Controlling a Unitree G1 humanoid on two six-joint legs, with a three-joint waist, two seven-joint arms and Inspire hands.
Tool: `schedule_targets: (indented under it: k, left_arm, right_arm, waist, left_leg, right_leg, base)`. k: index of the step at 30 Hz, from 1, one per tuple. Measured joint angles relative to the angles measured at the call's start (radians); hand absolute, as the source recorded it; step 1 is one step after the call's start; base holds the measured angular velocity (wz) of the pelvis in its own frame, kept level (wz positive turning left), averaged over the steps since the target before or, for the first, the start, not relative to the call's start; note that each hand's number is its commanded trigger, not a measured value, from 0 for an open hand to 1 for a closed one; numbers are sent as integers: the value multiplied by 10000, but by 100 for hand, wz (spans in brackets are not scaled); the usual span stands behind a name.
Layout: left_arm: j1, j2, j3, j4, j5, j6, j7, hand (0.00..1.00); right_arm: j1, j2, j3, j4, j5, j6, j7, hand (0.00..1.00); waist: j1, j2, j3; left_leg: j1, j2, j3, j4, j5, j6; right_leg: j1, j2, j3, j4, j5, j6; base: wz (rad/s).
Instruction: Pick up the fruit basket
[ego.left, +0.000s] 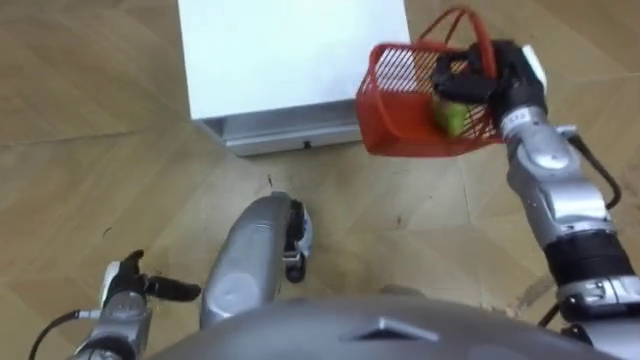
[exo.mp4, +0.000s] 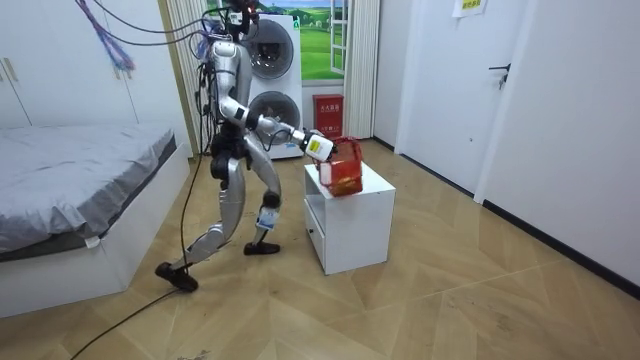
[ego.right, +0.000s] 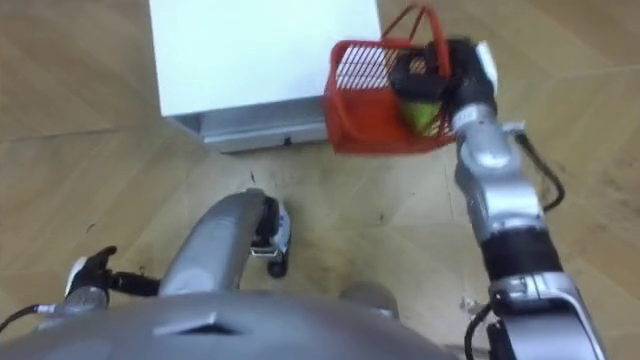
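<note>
Left eye view gives the grasp best. The right hand (ego.left: 505, 75) is closed on the handle (ego.left: 484, 32) of the red fruit basket (ego.left: 400, 115), with its dark fingers curled round the handle low on the right side, near the rim. The basket is at the far right of the scene, at the near right corner of the white cabinet (ego.left: 290, 50), and part of it is over the wooden floor (ego.left: 100, 130). A green fruit (ego.left: 450, 118) lies inside, against the right wall, just beside the fingers.

I think the hand takes the handle and not the wall so that the basket can hang under it and stay upright, which keeps the fruit inside. The right arm is stretched far forward, probably because the robot stands a little back from the cabinet.

The left hand (ego.left: 125, 285) is low at the near left, well apart from the basket and holding nothing. It is open.

The room view shows what the eye views cannot. The robot stands with legs apart beside the cabinet, between a bed (exo.mp4: 80, 170) and a washing machine (exo.mp4: 272, 70). Seen from the side, the basket is at the level of the cabinet top. It looks lifted or nearly so, but I cannot tell if its bottom touches the top.
</note>
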Motion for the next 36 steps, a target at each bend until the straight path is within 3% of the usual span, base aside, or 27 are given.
schedule_targets:
  k: [1,3,4,5,6,8,9,10,12,13,14,15,16,17,18,21,27,31,35,36]
  left_arm:
    - [6,-36,24,-39,-4,103,12,0]
    - [110,-127,57,-201,-22,324,18,0]
    - [129,-128,58,-241,-42,348,17,0]
    - [138,-88,59,-485,-180,451,26,0]
    - [66,-29,37,-730,-212,493,62,0]
    - [-112,24,-9,-871,-256,497,184,0]
    - [-279,-26,-28,-881,-232,465,196,0]
    - [-305,-68,-36,-918,-231,455,191,0]
    - [-342,-142,-59,-1034,-280,356,202,0]
    - [-334,-149,-118,-1075,-329,340,209,0]
    - [-290,-181,-161,-1180,-383,315,209,0]
    - [-259,-229,-159,-1252,-367,309,207,0]
    - [-272,-261,-154,-1252,-365,304,200,0]
    - [-212,-354,-160,-1260,-367,294,180,0]
    - [-66,-371,-151,-1254,-361,288,151,0]
    - [13,-390,-123,-1226,-371,293,85,0]
    - [262,-536,-117,-1230,-326,242,-69,0]
    - [297,-533,-120,-1239,-319,240,-76,0]
    - [383,-518,-82,-1241,-16,234,-137,0]
    - [357,-488,-95,-1246,91,232,-263,0]
  right_arm:
    - [0,46,7,-54,-13,-84,20,100]
    - [17,307,19,-126,-9,-192,111,100]
    - [16,340,38,-126,-8,-192,129,100]
    - [28,364,74,-123,10,-192,182,100]
    - [22,381,82,-120,-12,-192,212,100]
    - [155,391,291,-104,-78,-180,291,100]
    - [383,392,428,-97,-281,-166,416,100]
    - [452,395,499,-95,-367,-144,451,100]
    - [495,402,678,-103,-362,-51,513,100]
    - [504,402,682,-103,-330,-21,512,100]
    - [526,398,681,-103,-296,0,478,100]
    - [555,386,668,-102,-295,0,460,100]
    - [567,363,668,-98,-298,-2,469,100]
    - [610,347,663,-98,-327,3,455,100]
    - [611,366,701,-109,-415,0,458,100]
    - [624,376,753,-116,-576,-3,487,100]
    - [621,377,942,-114,-767,-3,696,100]
    - [610,385,1416,-114,-668,-3,761,100]
    - [500,398,1725,-54,-693,-6,905,100]
    - [465,472,1844,179,-692,-63,881,100]
  waist:
    - [-82,47,3]
    - [-117,163,-53]
    - [-127,204,-75]
    - [-194,257,-104]
    - [-154,300,-130]
    - [-126,330,-124]
    - [-85,441,-123]
    - [-93,512,-129]
    - [-275,584,-132]
    - [-305,592,-130]
    - [-329,564,-139]
    - [-336,507,-179]
    - [-340,490,-192]
    - [-307,594,-318]
    - [-286,647,-333]
    - [-291,618,-330]
    - [-86,582,-322]
    - [-20,530,-315]
    - [213,337,-224]
    - [183,57,-50]
  left_leg:
    - [117,-19,-4,-112,-2,4]
    - [678,-225,32,-688,66,120]
    - [820,-286,-15,-824,83,149]
    - [1119,-425,-153,-1122,145,198]
    - [1396,-492,-301,-1408,187,223]
    - [1939,-586,-580,-1870,286,204]
    - [2416,-582,-793,-2215,339,150]
    - [2639,-547,-915,-2381,361,121]
    - [3370,-426,-1294,-3064,515,-51]
    - [3539,-372,-1382,-3211,550,-107]
    - [3799,-288,-1547,-3475,612,-215]
    - [3974,-216,-1609,-3637,620,-320]
    - [4043,-168,-1645,-3670,602,-402]
    - [4165,3,-1642,-3798,648,-590]
    - [4358,218,-1584,-4144,761,-758]
    - [4985,567,-1318,-5167,1011,-950]
    - [5691,721,-1310,-6297,1333,-1088]
    - [5701,778,-1436,-6315,1335,-1090]
    - [5459,790,-1583,-6005,1330,-1096]
    - [4814,602,-1439,-5080,1143,-1183]
  right_leg:
    - [-9,5,11,98,233,-43]
    - [-410,-118,143,1063,1618,-209]
    - [-514,-122,171,1312,2101,-207]
    - [-747,-143,214,1754,3141,-131]
    - [-1075,-133,262,2230,3758,-24]
    - [-1799,-4,352,3131,2747,-208]
    - [-2196,176,348,3324,1890,-159]
    - [-2371,287,361,3213,1544,-150]
    - [-3073,519,354,1936,575,-97]
    - [-3163,577,338,1346,420,-117]
    - [-3286,655,336,-67,263,-177]
    - [-3211,679,267,-1718,419,-163]
    - [-3098,718,214,-2161,495,-180]
    - [-2733,929,-35,-2676,692,-327]
    - [-2365,1149,-211,-3197,891,-444]
    - [-1664,1526,-445,-4208,1141,-611]
    - [-963,1754,-652,-5265,1345,-712]
    - [-847,1835,-725,-5436,1386,-756]
    - [-683,1799,-614,-5764,1525,-830]
    - [-478,1581,31,-6017,1643,-873]
  base:
    - [9]
    - [21]
    - [32]
    - [34]
    - [34]
    - [29]
    - [30]
    - [33]
    - [32]
    - [29]
    - [31]
    - [29]
    - [24]
    - [13]
    - [18]
    - [17]
    - [3]
    - [6]
    - [8]
    - [79]
